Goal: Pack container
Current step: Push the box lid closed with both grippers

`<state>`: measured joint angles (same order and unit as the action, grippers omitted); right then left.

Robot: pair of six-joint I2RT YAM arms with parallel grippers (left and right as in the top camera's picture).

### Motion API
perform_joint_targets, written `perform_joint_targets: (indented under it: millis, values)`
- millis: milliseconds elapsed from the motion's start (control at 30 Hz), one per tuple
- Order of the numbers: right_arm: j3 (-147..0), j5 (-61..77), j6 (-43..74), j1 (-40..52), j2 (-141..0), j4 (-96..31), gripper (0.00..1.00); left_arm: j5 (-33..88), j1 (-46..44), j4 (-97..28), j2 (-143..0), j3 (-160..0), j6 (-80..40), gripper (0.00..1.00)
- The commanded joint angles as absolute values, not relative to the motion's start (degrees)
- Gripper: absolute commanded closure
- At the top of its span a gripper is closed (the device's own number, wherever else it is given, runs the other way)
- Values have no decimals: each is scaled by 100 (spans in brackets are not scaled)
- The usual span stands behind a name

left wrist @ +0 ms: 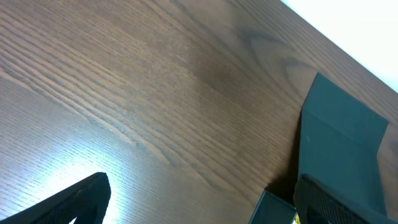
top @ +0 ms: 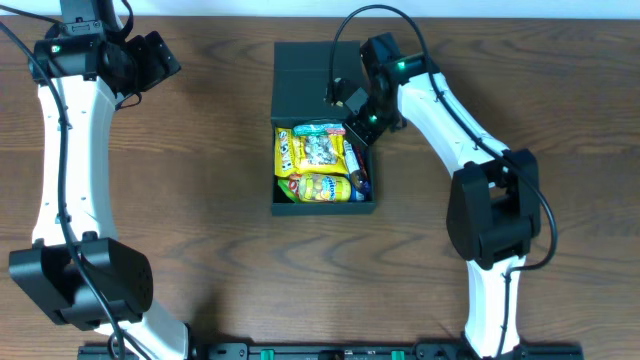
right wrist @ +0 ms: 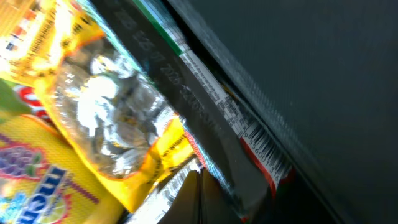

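Container (top: 325, 209) sat at the centre of the overhead view, flap lid (top: 305, 80) hinged back on its far side, so the bay was accessible. The bay looked nearly full, with yellow snack packets (top: 320, 186) and a clear-window packet (top: 320, 148). Right gripper (top: 356, 122) was at the container's far-right inner corner, probably tucking a packet. Its finger gap couldn't be told. Left gripper (top: 152, 58) was well left of the container, fingers (left wrist: 87, 198) wide and empty, likely parked clear.

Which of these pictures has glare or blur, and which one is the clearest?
Left wrist: a bright glare patch on the table at lower left, the wood grain otherwise sharp. Right wrist: very close to the snack packets, soft and smeared, with bright reflections on them. Overhead: evenly lit and the sharpest, though the container is dark and shows little detail.
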<state>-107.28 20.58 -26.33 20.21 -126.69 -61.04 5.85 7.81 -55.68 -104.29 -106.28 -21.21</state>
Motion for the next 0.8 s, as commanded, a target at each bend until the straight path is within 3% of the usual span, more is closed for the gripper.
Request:
perform_joint_targets:
  millis: [0, 67, 100, 133, 167, 200, 367, 467, 567, 767]
  values:
    - [-11327, 2429, -2510, 2027, -12512, -6302, 99, 604, 779, -5586, -10473, -10689, -2189, 5]
    - [-11625, 2427, -2512, 2010, -12337, -6434, 99, 604, 755, -5583, -10473, -10689, -2193, 3]
    - [-11743, 2425, -2512, 1970, -12182, -6425, 99, 602, 725, -5581, -10473, -10689, -2215, 7]
    - [-11775, 2425, -2512, 1922, -12068, -6364, 99, 604, 692, -5577, -10475, -10687, -2252, 24]
    - [-11775, 2421, -2510, 1837, -11944, -6267, 99, 600, 639, -5566, -10486, -10687, -2327, 79]
    - [-11775, 2421, -2473, 1702, -11876, -6176, 99, 598, 578, -5555, -10512, -10687, -2425, 94]
    - [-11496, 2421, -1295, 880, -12070, -5806, 99, 633, 165, -5516, -11091, -10687, -2687, 94]
    - [-11201, 2462, -580, 515, -12359, -5590, 99, 1341, -8, -5376, -11710, -10687, -2532, 94]
    - [-10884, 3050, -558, 379, -12648, -5336, 99, 2705, -32, -5026, -12479, -10687, -2665, 94]
    - [-10680, 3948, -449, 353, -13253, -4930, 99, 3505, -60, -4416, -13371, -10687, -3350, 94]
